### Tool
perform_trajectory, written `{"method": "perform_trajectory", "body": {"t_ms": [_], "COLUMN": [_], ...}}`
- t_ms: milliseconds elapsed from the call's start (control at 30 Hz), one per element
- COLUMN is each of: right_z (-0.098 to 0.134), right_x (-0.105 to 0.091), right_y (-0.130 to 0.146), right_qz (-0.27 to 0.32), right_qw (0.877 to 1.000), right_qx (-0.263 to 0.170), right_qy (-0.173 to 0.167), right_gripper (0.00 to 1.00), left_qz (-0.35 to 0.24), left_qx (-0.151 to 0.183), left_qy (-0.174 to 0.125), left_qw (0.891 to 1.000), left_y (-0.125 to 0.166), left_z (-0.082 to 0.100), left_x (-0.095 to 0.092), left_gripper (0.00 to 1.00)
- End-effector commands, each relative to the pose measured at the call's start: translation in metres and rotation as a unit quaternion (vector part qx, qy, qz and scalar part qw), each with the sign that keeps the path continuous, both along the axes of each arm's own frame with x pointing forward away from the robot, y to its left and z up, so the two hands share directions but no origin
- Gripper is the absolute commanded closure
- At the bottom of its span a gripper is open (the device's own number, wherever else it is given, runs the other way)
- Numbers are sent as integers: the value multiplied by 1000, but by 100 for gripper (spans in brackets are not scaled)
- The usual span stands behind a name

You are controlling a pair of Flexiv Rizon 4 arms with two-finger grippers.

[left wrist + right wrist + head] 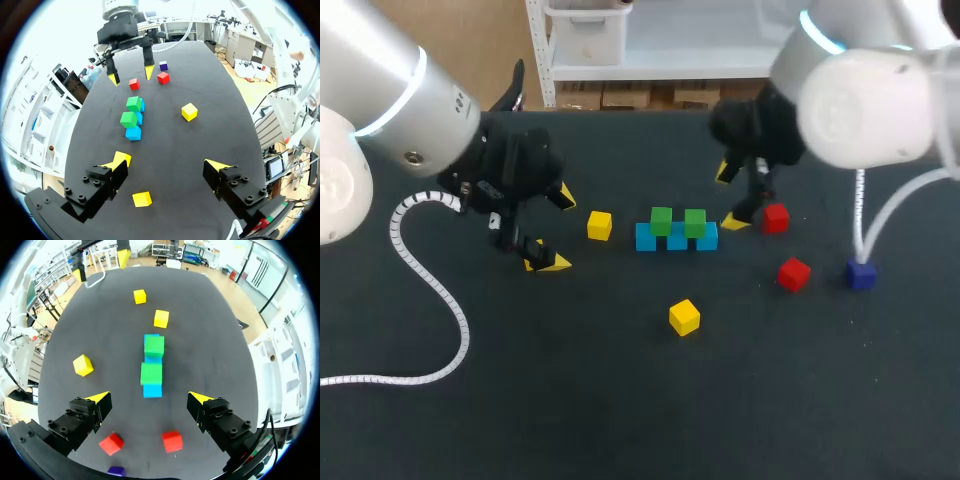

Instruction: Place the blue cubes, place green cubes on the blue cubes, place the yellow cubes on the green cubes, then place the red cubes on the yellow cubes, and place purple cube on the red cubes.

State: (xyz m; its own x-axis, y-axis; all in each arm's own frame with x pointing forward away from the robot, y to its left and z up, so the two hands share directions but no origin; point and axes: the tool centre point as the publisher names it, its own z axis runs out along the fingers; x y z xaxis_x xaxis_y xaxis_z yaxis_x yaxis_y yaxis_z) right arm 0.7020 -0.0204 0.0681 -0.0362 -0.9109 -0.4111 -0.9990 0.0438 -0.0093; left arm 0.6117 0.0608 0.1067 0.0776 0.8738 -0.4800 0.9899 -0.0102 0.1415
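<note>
Three blue cubes (677, 240) form a row mid-table, with two green cubes (661, 221) (695, 222) on top of them. My right gripper (731, 197) hangs open just right of the row, holding nothing. In its wrist view the near blue cube (152, 390) lies just ahead of the right gripper (150, 398). Two red cubes (776, 217) (794, 273) and a purple cube (861, 274) lie to the right. Yellow cubes (599, 225) (684, 316) lie loose. My left gripper (556, 230) stands open over a third yellow cube (142, 199), clear of it.
Both red cubes (111, 443) (172, 441) sit close under my right wrist. A white coiled cable (430, 290) trails across the table's left side. The dark table (570, 400) is bare toward its front edge.
</note>
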Motion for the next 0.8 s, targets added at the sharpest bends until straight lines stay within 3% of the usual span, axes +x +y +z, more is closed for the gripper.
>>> {"method": "perform_trajectory", "body": {"t_ms": [33,367,800], "right_z": [15,16,12], "right_x": [-28,-41,-56], "right_y": [-41,-85,-118], "right_qz": [-22,-80,-56], "right_qw": [996,988,991], "right_qx": [74,114,125], "right_qy": [-48,-68,-10], "right_gripper": [0,0,0], "left_qz": [0,0,0], "left_qx": [0,0,0], "left_qy": [0,0,0], "left_qw": [1000,1000,1000], "left_y": [0,0,0], "left_z": [0,0,0], "left_x": [1,1,1], "left_gripper": [0,0,0]}}
